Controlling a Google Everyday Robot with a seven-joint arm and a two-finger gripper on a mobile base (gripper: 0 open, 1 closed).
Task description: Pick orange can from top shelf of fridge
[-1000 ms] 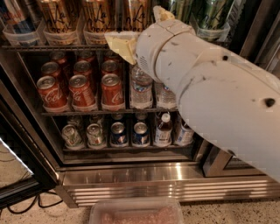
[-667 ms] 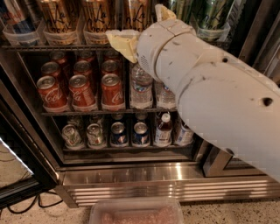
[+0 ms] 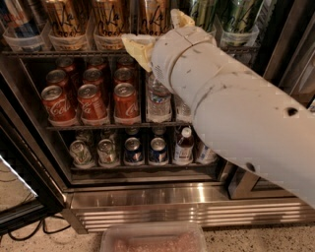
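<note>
Three orange cans stand in clear trays on the top shelf (image 3: 29,53) of the fridge (image 3: 231,74): left (image 3: 64,19), middle (image 3: 110,19) and right (image 3: 151,14). My white arm reaches in from the lower right. My gripper (image 3: 152,32) is open at the top shelf. One yellowish finger (image 3: 135,47) lies in front of the shelf edge, just below and left of the right orange can. The other finger (image 3: 179,18) is at that can's right side. Whether they touch the can is hidden.
Green cans (image 3: 236,15) stand right of the gripper and a blue can (image 3: 15,19) at the far left. Red cola cans (image 3: 91,101) and water bottles (image 3: 158,101) fill the middle rack, with small cans and bottles (image 3: 133,150) below. The steel grille (image 3: 187,209), black door frame (image 3: 24,147) and a pink tray (image 3: 152,238) lie below.
</note>
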